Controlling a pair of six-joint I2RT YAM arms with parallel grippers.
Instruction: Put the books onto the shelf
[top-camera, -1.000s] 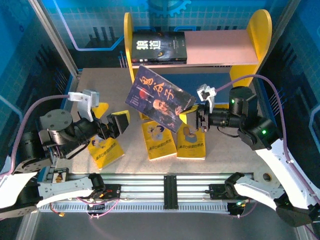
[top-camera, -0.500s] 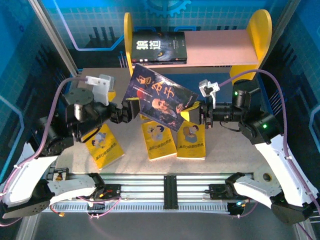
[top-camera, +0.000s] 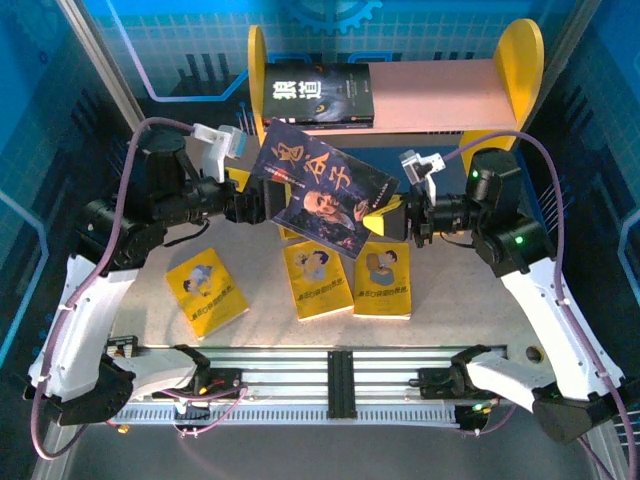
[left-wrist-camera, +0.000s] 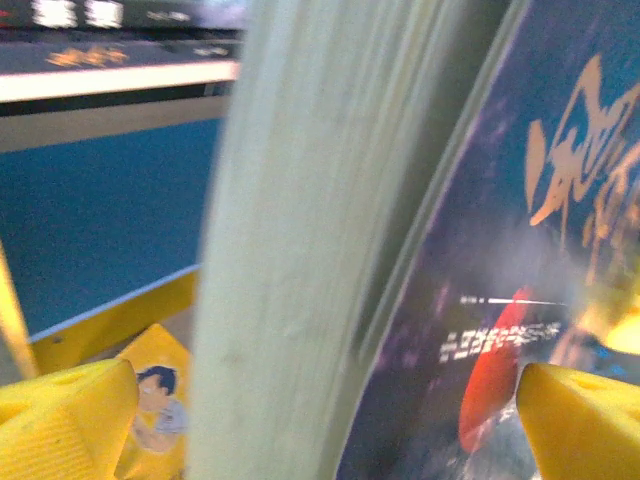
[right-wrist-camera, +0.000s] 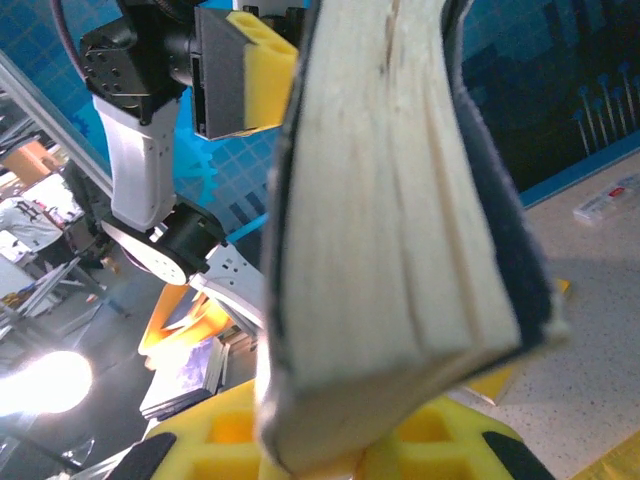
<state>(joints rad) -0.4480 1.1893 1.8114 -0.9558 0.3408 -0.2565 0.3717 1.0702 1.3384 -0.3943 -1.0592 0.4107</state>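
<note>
Dead centre of the top view, pinched tight at its right edge by the right gripper (top-camera: 394, 220): dark portrait-cover book (top-camera: 325, 190), tilted in mid-air, left gripper (top-camera: 264, 204) spread wide around its left edge, three yellow paperbacks (top-camera: 318, 280) flat on the table (top-camera: 455, 290) below, another dark book (top-camera: 320, 95) lying on the shelf (top-camera: 440, 95) up top.

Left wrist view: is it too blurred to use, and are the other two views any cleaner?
Left wrist: smeared throughout, the held book so near the lens that its page edge and cover title are soft. Right wrist: page edge soft, background sharper, a bright glare patch at lower left. Top external: sharp and evenly lit, the book's title legible.
</note>
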